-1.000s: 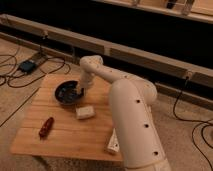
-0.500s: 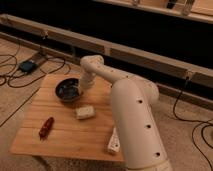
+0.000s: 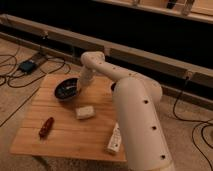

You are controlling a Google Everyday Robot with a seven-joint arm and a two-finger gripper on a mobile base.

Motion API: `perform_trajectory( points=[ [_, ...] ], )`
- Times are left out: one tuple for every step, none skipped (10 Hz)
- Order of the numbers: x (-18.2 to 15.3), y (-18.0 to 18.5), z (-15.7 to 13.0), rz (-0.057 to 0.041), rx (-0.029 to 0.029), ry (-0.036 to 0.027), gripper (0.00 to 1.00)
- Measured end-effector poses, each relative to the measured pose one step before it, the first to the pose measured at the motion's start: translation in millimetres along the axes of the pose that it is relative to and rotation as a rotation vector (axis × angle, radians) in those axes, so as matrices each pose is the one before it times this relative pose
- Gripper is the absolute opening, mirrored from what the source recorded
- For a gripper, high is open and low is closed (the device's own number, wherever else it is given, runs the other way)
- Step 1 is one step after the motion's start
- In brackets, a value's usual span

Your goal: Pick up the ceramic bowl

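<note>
The wide, shallow, dark grey-black glossy ceramic bowl point(image 3: 66, 89) is held up by its right rim over the light wooden slatted table point(image 3: 70, 135), toward the table's far left corner, and serves here as the landmark. The white robot arm point(image 3: 131, 107) rises from the right of the bowl, bends at a rounded elbow above the table's far edge and reaches down to the bowl's right rim. The gripper point(image 3: 79, 90) is at that right rim, closed on the bowl's edge. In front of the bowl and slightly to its right lies a small pale rectangular block point(image 3: 84, 112) on the tabletop, near but apart from the bowl. Further in front and to the left of the bowl lies a slim red object point(image 3: 46, 127). Well to the right and in front of the bowl, beside the arm's lower section, lies a white elongated object point(image 3: 114, 139).
</note>
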Motion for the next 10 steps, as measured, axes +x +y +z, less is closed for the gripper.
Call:
perform_trajectory(
  points=[
    [-0.7, -2.55, -4.65, -0.00597, 0.01189, -0.00065, 0.0],
    [-1.86, -5.67, -10.09, -0.01158, 0.02938, -0.00401, 0.0],
    [-0.78, -2.63, -5.62, -0.0038, 0.01781, -0.00381, 0.0],
    [-0.23, -1.19, -3.93, -0.00061, 0.01416, -0.00423, 0.0],
    [-0.24, -1.78, -4.97, 0.00087, 0.01833, -0.00542, 0.0],
    [0.25, -1.52, -6.18, 0.00071, 0.02102, -0.00503, 0.0],
    [0.18, -1.66, -4.75, -0.0006, 0.01541, -0.00268, 0.0],
    [0.06, -2.09, -5.95, -0.00262, 0.01866, -0.00288, 0.0],
    [0.16, -2.47, -6.32, -0.0046, 0.0199, -0.00191, 0.0],
    [-0.8, -2.47, -5.87, -0.00836, 0.01796, -0.00458, 0.0]
  ],
)
